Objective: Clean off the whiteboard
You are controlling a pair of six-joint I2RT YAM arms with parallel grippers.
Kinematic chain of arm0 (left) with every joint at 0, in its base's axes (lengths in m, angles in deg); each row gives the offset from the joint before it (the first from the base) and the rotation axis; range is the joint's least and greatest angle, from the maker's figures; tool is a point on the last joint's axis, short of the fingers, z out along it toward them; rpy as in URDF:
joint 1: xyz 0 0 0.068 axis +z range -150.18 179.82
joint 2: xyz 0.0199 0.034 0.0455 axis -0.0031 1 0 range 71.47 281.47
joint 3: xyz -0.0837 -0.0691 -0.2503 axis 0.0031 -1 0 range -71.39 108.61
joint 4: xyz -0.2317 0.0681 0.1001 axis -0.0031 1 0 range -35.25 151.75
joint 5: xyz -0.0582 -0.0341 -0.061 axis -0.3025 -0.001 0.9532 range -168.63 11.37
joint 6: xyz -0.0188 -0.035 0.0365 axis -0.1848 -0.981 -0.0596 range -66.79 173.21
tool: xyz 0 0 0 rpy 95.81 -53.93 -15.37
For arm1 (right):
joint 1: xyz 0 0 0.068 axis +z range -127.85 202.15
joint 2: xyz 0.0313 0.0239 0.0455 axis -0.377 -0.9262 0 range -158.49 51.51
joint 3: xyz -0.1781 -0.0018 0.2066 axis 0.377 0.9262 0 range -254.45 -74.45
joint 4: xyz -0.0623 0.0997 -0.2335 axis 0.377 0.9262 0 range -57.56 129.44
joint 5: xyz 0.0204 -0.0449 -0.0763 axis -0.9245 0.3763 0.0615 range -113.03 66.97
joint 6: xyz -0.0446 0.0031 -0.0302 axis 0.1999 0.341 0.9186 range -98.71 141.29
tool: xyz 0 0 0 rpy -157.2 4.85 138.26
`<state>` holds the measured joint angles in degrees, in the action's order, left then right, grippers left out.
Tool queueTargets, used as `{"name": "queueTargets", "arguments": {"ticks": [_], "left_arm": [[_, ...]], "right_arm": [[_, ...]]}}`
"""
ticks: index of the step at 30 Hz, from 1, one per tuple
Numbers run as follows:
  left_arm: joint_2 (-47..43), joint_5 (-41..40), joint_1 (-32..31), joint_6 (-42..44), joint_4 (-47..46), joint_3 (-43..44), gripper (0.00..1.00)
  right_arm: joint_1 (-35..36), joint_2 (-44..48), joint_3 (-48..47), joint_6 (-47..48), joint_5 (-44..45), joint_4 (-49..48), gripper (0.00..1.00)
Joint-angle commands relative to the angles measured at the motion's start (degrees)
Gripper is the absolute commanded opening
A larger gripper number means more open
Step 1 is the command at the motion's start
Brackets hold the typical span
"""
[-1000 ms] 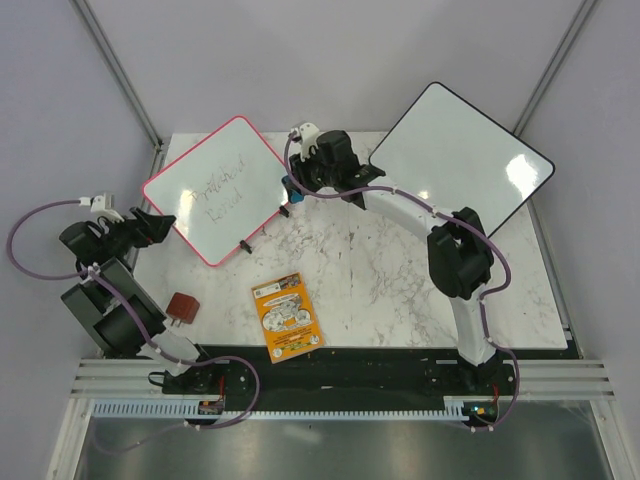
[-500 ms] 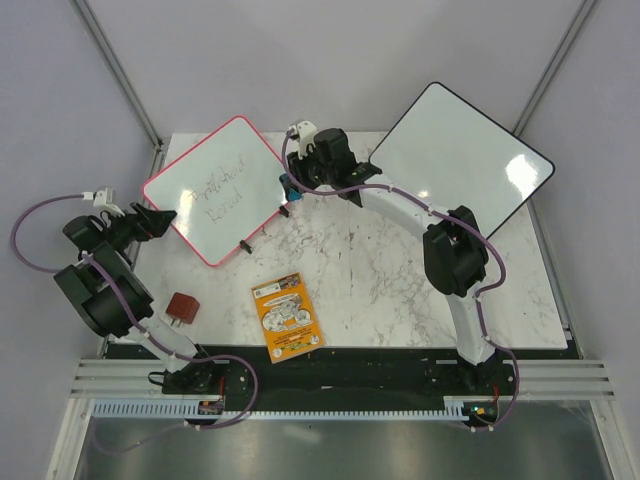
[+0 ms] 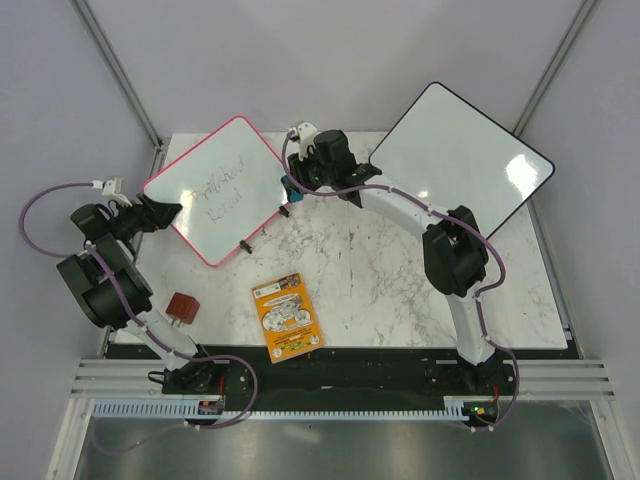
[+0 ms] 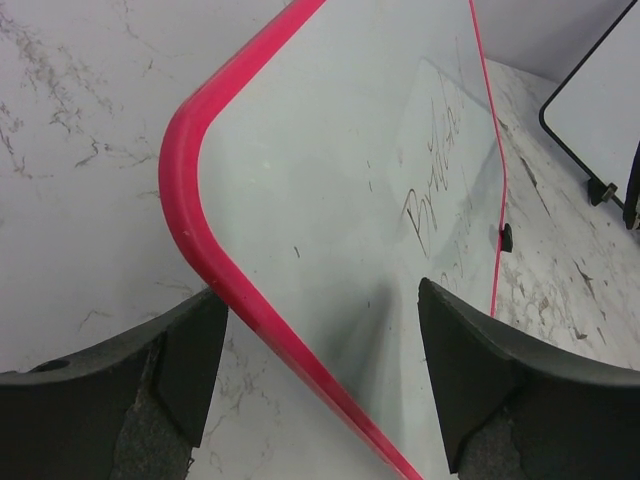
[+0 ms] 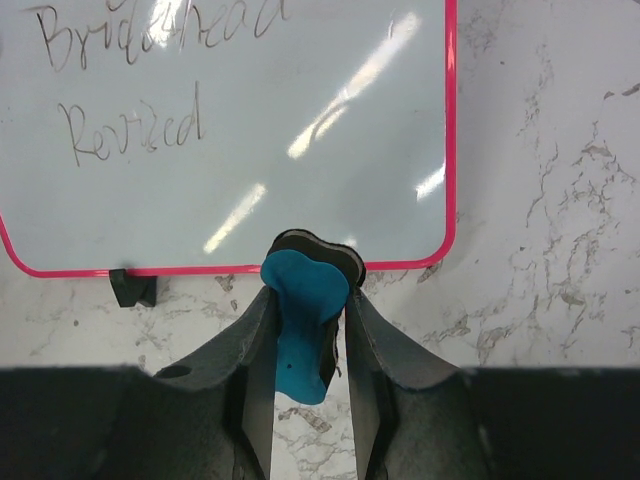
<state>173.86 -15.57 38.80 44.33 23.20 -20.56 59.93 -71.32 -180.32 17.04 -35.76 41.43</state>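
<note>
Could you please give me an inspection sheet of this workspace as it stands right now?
Surface: white veined marble table.
Job's things: whiteboard at rear left, handwriting not yet erased; blue eraser at its edge.
Clutter: orange booklet and red-brown block near the front; black-framed whiteboard at rear right.
Grippers: left tool open, astride the whiteboard's pink corner; right tool shut on the blue eraser.
Cables: purple cables loop along both arms; none seen on the whiteboard.
Surroundings: plain grey walls; metal frame rails along the sides and front.
</note>
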Motion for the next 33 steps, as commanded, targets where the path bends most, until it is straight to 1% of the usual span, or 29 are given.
{"name": "queueTargets", "arguments": {"ticks": [1,5,10,11,12,13,18,21,24,27,28,30,33], "left_arm": [[0.1,-0.8,-1.4,3.6,3.0,2.1,0.75],[0.5,-1.1,-2.4,6.2,5.7,3.7,0.7],[1.6,0.0,-3.0,8.1,7.6,5.1,0.58],[2.1,0.0,-3.1,8.5,8.3,5.3,0.57],[2.4,0.0,-3.2,8.7,9.2,5.8,0.55],[2.6,0.2,-3.4,11.0,11.6,6.5,0.51],[3.0,1.4,-3.5,14.9,14.6,6.7,0.47],[3.0,1.9,-3.5,17.0,16.3,6.9,0.41],[3.3,3.0,-3.5,18.8,18.1,7.3,0.3],[4.1,3.6,-3.5,20.5,21.1,8.7,0.07],[4.6,3.6,-3.5,21.7,22.0,9.4,0.02],[4.8,4.3,-3.5,22.9,24.2,9.7,0.02],[5.2,5.7,-3.5,26.9,28.1,11.0,0.02]], "right_arm": [[0.4,1.9,1.0,1.2,1.0,-0.8,0.0],[0.3,2.9,2.0,1.3,1.2,-1.2,0.0],[0.2,3.8,3.7,1.8,1.8,-1.6,0.0],[0.1,4.2,3.9,1.9,1.8,-1.7,0.0],[0.2,4.3,4.2,1.8,1.9,-1.8,0.0],[0.0,4.3,4.7,2.0,1.8,-2.0,0.0],[0.0,4.6,5.5,2.2,2.0,-2.1,0.0],[-0.1,4.7,5.8,2.3,2.1,-2.1,0.0],[-0.2,5.0,6.2,2.3,2.2,-2.2,0.0],[-0.2,5.2,6.7,2.6,2.3,-2.3,0.0],[-0.3,5.5,6.9,2.6,2.4,-2.4,0.0],[-0.3,5.7,7.2,2.9,2.4,-2.4,0.0],[-0.3,6.1,7.9,3.1,2.7,-2.7,0.0]]}}
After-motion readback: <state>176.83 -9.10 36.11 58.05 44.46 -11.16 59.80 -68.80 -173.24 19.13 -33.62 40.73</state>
